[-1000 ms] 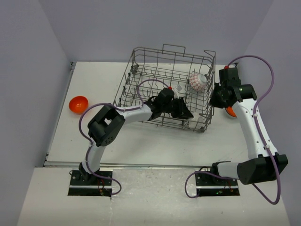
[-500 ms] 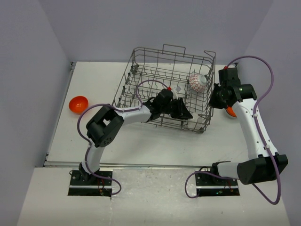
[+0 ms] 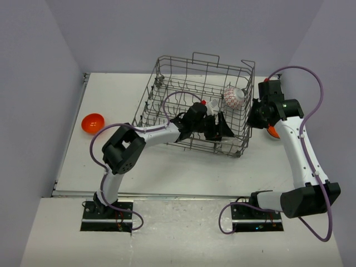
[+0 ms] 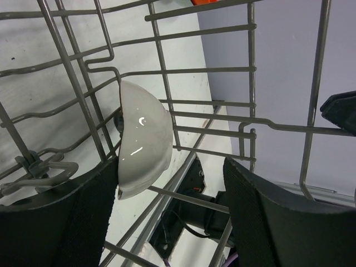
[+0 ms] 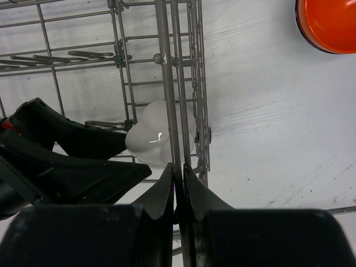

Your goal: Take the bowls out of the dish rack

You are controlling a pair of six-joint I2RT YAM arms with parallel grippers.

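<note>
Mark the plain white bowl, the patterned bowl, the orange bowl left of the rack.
plain white bowl point(image 4: 143, 139): left wrist view, glossy outer wall.
patterned bowl point(image 3: 234, 97): top external view, patterned outer side.
orange bowl point(image 3: 93, 123): top external view, its hollow inside.

Arms: left arm point(image 3: 158, 133) and right arm point(image 3: 297, 147), white links, black joints
Cables: purple cable point(image 3: 301, 67) looping along each arm
Bases: black base plates point(image 3: 108, 214) at six o'clock
Fingers: matte black fingers point(image 4: 261, 217), wedge-shaped
</note>
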